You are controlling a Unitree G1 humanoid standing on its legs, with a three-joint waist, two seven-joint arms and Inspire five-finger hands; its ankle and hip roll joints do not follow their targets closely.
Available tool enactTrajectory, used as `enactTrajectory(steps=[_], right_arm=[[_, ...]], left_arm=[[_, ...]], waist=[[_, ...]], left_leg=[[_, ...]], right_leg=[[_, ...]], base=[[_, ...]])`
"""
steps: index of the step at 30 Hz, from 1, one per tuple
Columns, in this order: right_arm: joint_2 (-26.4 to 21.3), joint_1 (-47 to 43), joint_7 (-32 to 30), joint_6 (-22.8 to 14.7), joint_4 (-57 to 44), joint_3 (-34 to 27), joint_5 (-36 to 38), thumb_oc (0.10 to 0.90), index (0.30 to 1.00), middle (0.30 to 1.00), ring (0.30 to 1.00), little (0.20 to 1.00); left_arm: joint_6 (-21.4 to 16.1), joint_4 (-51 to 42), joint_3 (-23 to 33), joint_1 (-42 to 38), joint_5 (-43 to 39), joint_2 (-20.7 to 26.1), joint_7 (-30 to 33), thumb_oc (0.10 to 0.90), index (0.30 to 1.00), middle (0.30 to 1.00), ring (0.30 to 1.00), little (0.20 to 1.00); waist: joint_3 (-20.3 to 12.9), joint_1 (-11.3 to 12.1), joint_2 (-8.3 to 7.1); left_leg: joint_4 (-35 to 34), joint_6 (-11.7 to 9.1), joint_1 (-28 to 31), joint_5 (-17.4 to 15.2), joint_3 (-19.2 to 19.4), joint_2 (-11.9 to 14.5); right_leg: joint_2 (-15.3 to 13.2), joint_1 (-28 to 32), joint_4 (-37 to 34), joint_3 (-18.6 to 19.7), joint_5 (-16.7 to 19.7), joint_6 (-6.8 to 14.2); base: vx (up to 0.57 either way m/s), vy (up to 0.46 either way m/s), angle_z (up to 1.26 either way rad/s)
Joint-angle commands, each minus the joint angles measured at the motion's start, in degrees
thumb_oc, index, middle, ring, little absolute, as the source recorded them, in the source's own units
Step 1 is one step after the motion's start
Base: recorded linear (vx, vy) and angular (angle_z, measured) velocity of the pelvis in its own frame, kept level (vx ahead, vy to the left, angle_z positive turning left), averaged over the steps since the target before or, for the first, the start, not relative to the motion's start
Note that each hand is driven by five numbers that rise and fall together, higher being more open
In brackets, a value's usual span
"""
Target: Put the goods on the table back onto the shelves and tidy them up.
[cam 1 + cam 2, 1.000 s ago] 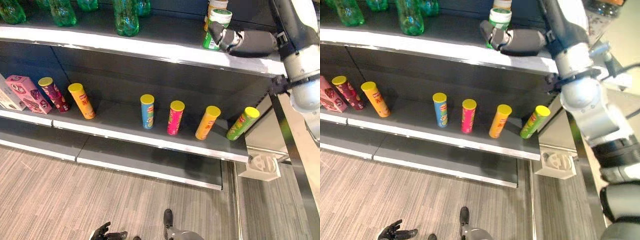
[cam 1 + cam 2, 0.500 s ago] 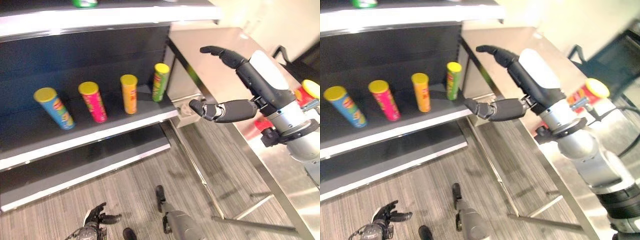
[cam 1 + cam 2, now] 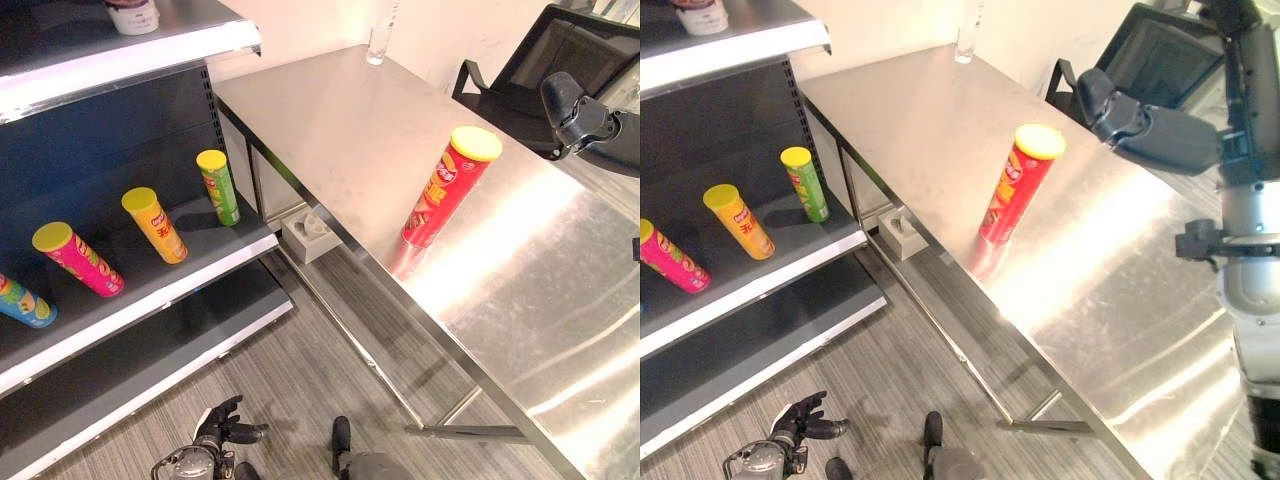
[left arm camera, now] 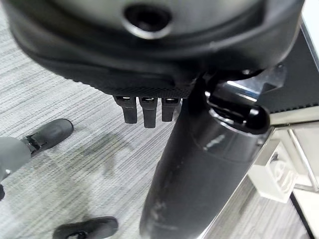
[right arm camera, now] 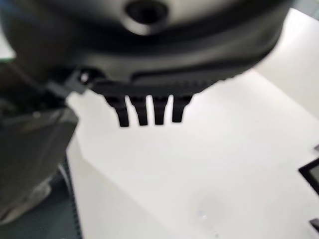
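The right hand [image 3: 1140,120] is held up over the far side of the steel table [image 3: 940,130], empty, with its fingers [image 5: 149,112] seen straight and spread in the right wrist view, so it is open wide and nothing is gripped. The left hand [image 3: 222,432] hangs low over the floor, its fingers loose and holding nothing.

On the table is the red chip can [image 3: 1018,186] with a yellow lid, standing upright near the table's front edge, well apart from the right hand. A clear bottle [image 3: 378,38] stands at the far end of the table. On the middle shelf [image 3: 230,255] a green can [image 3: 217,187], an orange can [image 3: 155,226] and a pink can [image 3: 78,260] are lined up, with free room between them and at the shelf's end.

The step in hand is judged to be the reach for the red can. It is best approached from the side, at mid-height, with the fingers kept wide until the body of the can lies between thumb and fingers. A tall, narrow can is easily tipped, so contact should be made squarely and not at the lid. It should be lifted straight up before being carried across to the shelf.
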Motion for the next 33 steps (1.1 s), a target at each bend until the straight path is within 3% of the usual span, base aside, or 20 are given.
enactTrajectory(steps=[1, 13, 25, 33], right_arm=[[1.0, -5.9, -2.2, -1.7, 1.3, -5.6, 5.7, 0.8, 0.9, 0.9, 0.9, 0.9], [0.7, -6.4, 5.8, -1.4, 3.9, 1.2, 16.2, 0.8, 0.9, 0.9, 0.9, 0.9], [-4.9, -4.5, 7.5, 1.7, 6.0, 4.9, 6.1, 0.8, 0.9, 0.9, 0.9, 0.9], [-6.7, -5.2, 8.4, 2.1, 7.7, 7.3, 5.0, 0.8, 0.9, 0.9, 0.9, 0.9]], left_arm=[[-1.5, -0.1, -1.4, 0.5, 1.9, 3.9, -1.0, 0.8, 0.9, 0.9, 0.9, 0.9], [-1.2, 0.2, -0.8, 1.9, 0.8, 3.6, -1.3, 0.8, 0.9, 0.9, 0.9, 0.9], [-1.2, -0.1, -0.3, 3.2, 0.8, 3.3, -1.7, 0.8, 0.9, 0.9, 0.9, 0.9], [-1.1, -0.4, -0.6, 3.7, 0.8, 3.2, -1.8, 0.8, 0.9, 0.9, 0.9, 0.9]], waist=[[-4.4, 1.1, -4.75], [-4.1, 1.4, -3.61], [-3.4, 2.7, -1.79], [-2.9, 3.3, -1.09]], left_leg=[[1.1, 2.7, 0.4, -8.7, 1.8, -3.2], [0.8, 1.3, 1.3, -7.2, 0.3, -1.9], [0.4, -0.1, 0.5, -5.2, -1.8, -0.8], [0.2, -0.9, 0.0, -4.3, -2.8, -0.1]], right_leg=[[-9.0, 4.5, 0.8, -2.4, -4.9, 8.6], [-7.3, 5.7, 1.2, -1.8, -7.2, 6.5], [-6.0, 6.7, 0.9, -3.9, -8.9, 5.0], [-5.3, 6.9, 0.7, -4.8, -9.6, 4.4]], base=[[0.01, -0.047, -0.01], [0.0, -0.06, 0.06], [0.0, -0.053, 0.11], [0.0, -0.049, 0.11]])
